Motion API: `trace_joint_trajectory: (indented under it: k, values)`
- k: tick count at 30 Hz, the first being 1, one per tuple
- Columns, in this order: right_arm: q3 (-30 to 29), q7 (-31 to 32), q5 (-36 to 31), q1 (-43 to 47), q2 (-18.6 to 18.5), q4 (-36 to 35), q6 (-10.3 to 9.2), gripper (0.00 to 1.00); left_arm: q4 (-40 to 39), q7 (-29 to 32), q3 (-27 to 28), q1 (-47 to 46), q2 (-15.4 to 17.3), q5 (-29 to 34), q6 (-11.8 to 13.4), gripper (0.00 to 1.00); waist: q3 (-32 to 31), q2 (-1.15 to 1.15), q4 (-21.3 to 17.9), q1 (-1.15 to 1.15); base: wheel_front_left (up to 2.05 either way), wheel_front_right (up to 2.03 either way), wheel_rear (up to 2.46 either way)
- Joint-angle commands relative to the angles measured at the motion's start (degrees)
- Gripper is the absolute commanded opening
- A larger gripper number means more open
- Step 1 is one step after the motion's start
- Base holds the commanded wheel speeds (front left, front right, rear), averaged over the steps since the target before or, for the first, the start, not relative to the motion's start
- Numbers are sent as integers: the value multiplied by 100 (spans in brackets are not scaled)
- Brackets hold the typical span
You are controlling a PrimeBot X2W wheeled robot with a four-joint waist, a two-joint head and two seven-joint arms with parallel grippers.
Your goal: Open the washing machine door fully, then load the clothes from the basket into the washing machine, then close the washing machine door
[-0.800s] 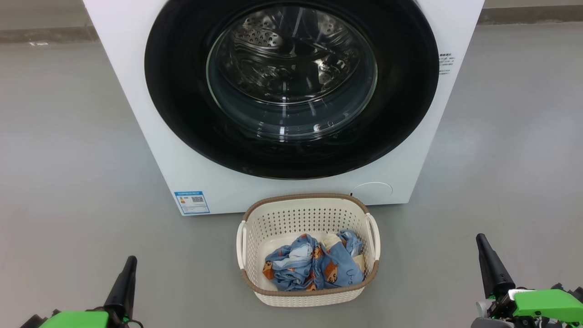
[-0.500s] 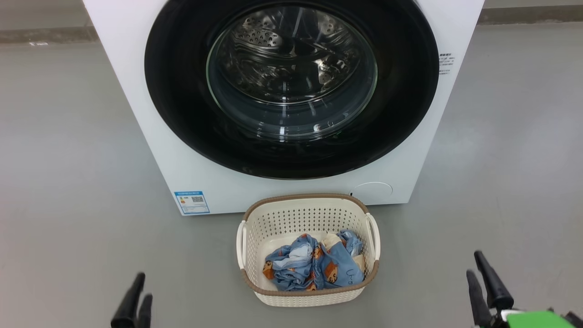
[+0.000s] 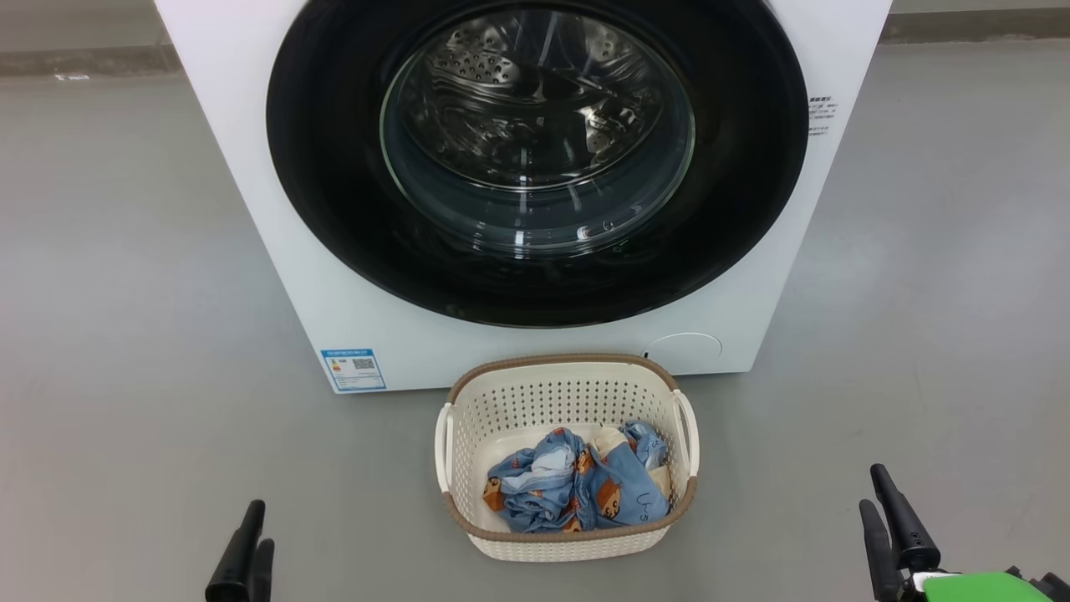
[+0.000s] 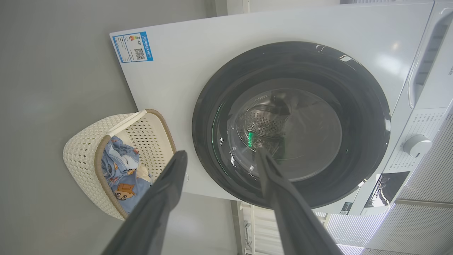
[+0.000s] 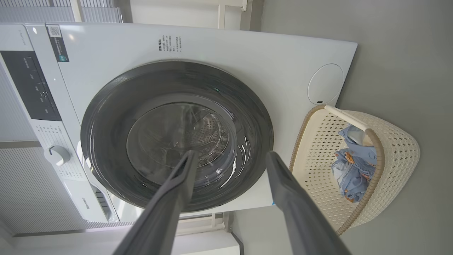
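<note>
The white washing machine (image 3: 251,209) stands in front of me, and its door (image 3: 334,209), a black rim around a clear glass bowl, lies flat against the front. The steel drum shows through the glass. On the floor just before it sits the cream basket (image 3: 568,364), holding the blue bear-print clothes (image 3: 577,489). My left gripper (image 3: 257,535) is low at the left and my right gripper (image 3: 873,493) low at the right, both well short of the basket. In the wrist views the left gripper (image 4: 221,154) and the right gripper (image 5: 230,154) stand open and hold nothing.
Bare grey floor lies on both sides of the machine and basket. A blue energy label (image 3: 354,369) and a round service flap (image 3: 683,349) mark the machine's lower front. The control panel's knob (image 5: 56,154) is near the top.
Both grippers have dropped lower in the head view and opened, so two fingers of each show where one did. The left green wrist part has left the picture. Machine and basket are unchanged.
</note>
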Motion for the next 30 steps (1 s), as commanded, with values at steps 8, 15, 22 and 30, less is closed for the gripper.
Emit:
trace_joint_trajectory:
  k: [8,15,22,30]
  values:
    - [209,-172,-571,-221,-124,-173,2,100,-314,-172,-5,-167,124,550,-9,100,19,0,7,-1,0,0,0]
    - [310,-309,-1061,-277,-177,-171,2,100,-444,-307,19,-157,124,1110,-10,100,17,0,11,-1,0,0,0]
    - [369,-427,-1469,-302,-208,-210,3,100,-545,-425,1,-129,133,1594,-11,100,18,0,7,-1,0,0,0]
    - [432,-561,-1996,-326,-238,-270,4,100,-638,-560,-39,-110,150,2209,-12,100,21,0,8,-1,0,0,0]
